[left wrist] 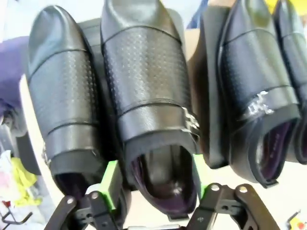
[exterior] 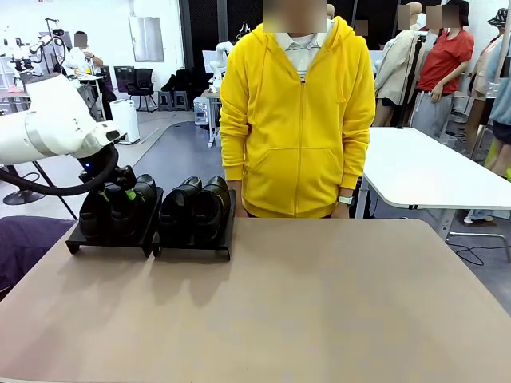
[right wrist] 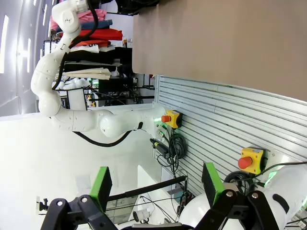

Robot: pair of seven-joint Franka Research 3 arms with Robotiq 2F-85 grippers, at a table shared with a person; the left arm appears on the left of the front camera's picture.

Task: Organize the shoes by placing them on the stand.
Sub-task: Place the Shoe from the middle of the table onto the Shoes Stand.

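Two black stands sit side by side at the table's far left, the left stand and the right stand. Each carries a pair of black shoes: one pair on the left, the other pair on the right. My left gripper hovers over the left pair. In the left wrist view its green pads stand either side of the heel of one shoe, slightly apart from it, with the shoe resting on the stand. My right gripper is open and empty, off the table.
A person in a yellow hoodie stands at the far edge, just to the right of the stands. The brown tabletop stretches bare to the right. A purple cloth lies off the table's left side. A white table stands behind.
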